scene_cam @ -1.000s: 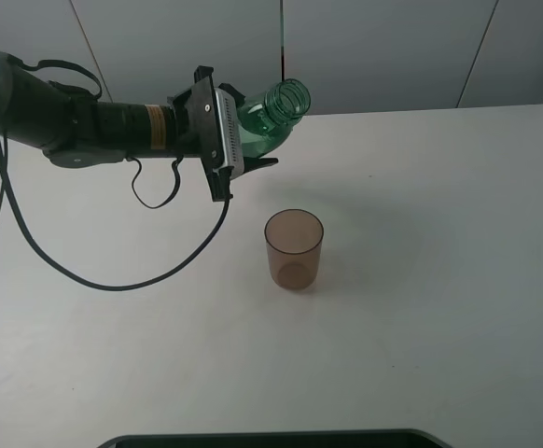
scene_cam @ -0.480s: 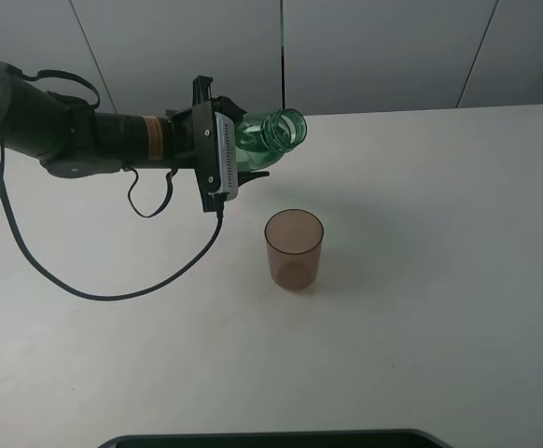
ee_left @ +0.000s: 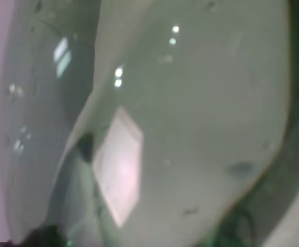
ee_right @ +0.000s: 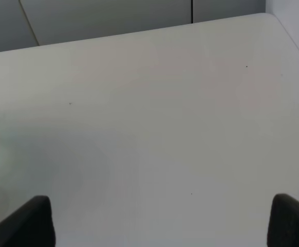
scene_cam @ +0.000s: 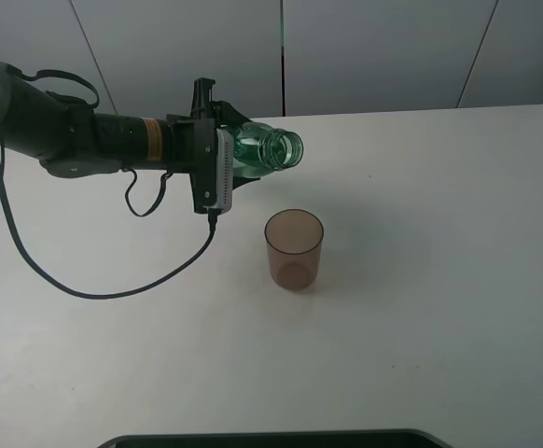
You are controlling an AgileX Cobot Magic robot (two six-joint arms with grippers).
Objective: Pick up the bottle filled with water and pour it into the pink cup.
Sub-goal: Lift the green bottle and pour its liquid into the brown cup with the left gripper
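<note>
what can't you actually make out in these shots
- Water level in the bottle: too small and tinted in the exterior high view; the left wrist view is only a close blur.
- Bottle's base: exterior high view, hidden behind the left gripper.
- Right gripper: right wrist view, cut off by the edge, only fingertips show.
- Dark object: exterior high view, cut off by the bottom edge.

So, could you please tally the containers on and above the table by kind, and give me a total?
Bottles: 1, the green bottle
Cups: 1, the pink cup
Total: 2
</note>
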